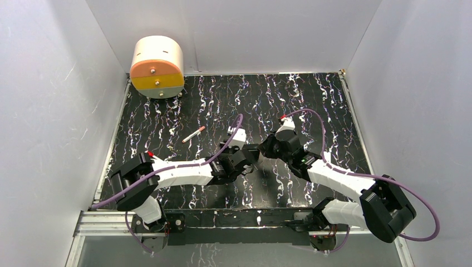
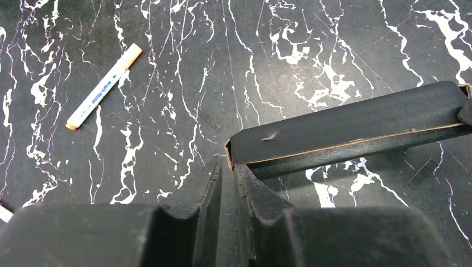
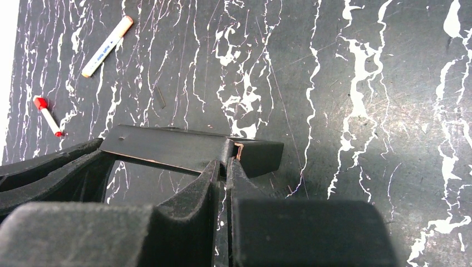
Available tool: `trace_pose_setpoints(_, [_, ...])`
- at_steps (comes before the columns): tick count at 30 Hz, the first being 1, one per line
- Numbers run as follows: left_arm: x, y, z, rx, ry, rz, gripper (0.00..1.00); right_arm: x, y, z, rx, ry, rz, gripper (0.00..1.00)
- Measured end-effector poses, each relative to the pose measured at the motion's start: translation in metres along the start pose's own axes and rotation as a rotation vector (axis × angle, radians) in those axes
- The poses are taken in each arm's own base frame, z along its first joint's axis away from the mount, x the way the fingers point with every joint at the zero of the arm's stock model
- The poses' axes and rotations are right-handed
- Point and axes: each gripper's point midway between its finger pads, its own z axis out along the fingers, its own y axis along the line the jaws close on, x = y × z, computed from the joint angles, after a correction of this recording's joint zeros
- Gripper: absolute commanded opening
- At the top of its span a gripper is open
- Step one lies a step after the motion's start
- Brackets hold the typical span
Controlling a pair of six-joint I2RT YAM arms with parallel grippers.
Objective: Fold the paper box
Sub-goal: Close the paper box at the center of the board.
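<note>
Right of the white marker [image 2: 103, 86], we hold the paper box [image 2: 345, 125] off the table [image 2: 362, 44], mid-fold. Our right fingers [image 3: 189, 194] clamp one end; whether the left fingers [image 2: 261, 194] pinch the other, we cannot tell. Next, probably, a steady squeeze along the crease.

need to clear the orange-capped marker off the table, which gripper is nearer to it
Left. The left gripper is at the end of the paper box closer to the marker; the right gripper is at the far end, beyond it.
</note>
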Motion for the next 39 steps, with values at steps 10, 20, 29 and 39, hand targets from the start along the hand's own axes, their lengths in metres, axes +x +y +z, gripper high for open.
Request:
trace_pose_setpoints(10, [0.002, 0.007, -0.009, 0.052, 0.003, -0.040, 0.41, -0.002, -0.001, 0.002, 0.009, -0.003, -0.028, 0.10])
trace_pose_setpoints(20, [0.015, -0.006, -0.045, 0.353, 0.100, -0.168, 0.61, -0.007, 0.001, 0.007, 0.024, -0.005, -0.050, 0.09])
trace_pose_setpoints(29, [0.015, 0.002, -0.067, 0.568, 0.199, -0.439, 0.69, -0.008, 0.004, 0.007, 0.015, -0.010, -0.052, 0.09])
trace_pose_setpoints(39, [0.004, 0.014, -0.061, 0.613, 0.225, -0.806, 0.78, -0.010, 0.006, 0.008, 0.015, -0.009, -0.056, 0.09])
